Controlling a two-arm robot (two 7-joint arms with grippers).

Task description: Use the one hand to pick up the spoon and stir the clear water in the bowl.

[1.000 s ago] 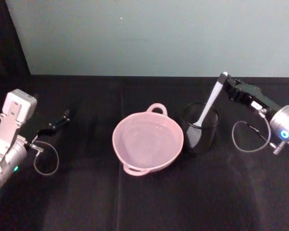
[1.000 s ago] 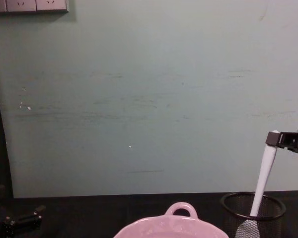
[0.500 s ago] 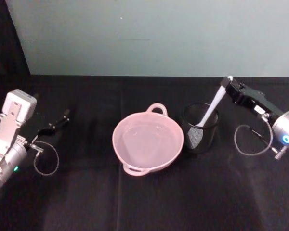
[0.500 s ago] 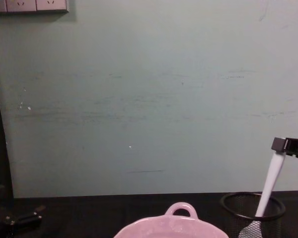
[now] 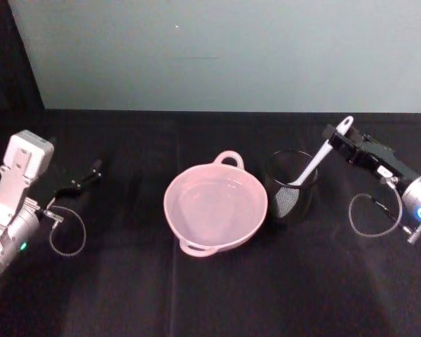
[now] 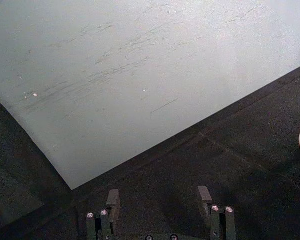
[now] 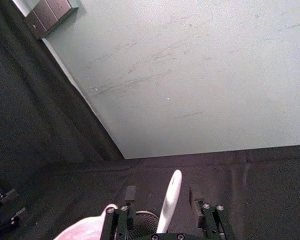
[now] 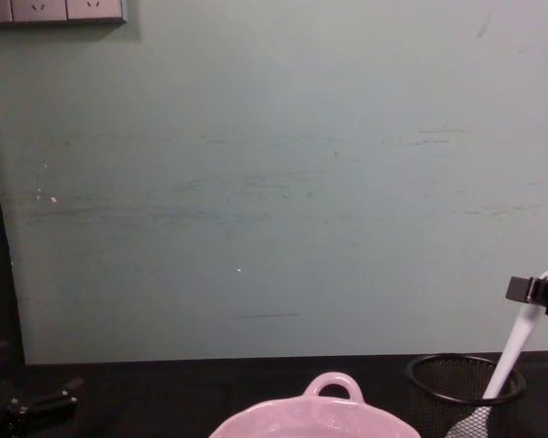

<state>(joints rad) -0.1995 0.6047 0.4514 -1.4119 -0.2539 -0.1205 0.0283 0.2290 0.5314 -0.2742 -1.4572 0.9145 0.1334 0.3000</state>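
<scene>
Slim white spoon (image 5: 323,158) between seemingly open jaws.

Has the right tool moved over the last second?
Yes. In the chest view the right tool has dropped closer to the mesh cup rim, tilting the spoon rightward.

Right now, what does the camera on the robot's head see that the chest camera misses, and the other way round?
Only the head view takes in the whole pink bowl from above with its inside, the black cloth table, and the right arm's blue-lit wrist. Only the chest view shows the wall sockets high up and the spoon's lean from the side. Both show the white spoon standing in the black mesh cup, the right gripper at its handle, and the left gripper parked far left.
</scene>
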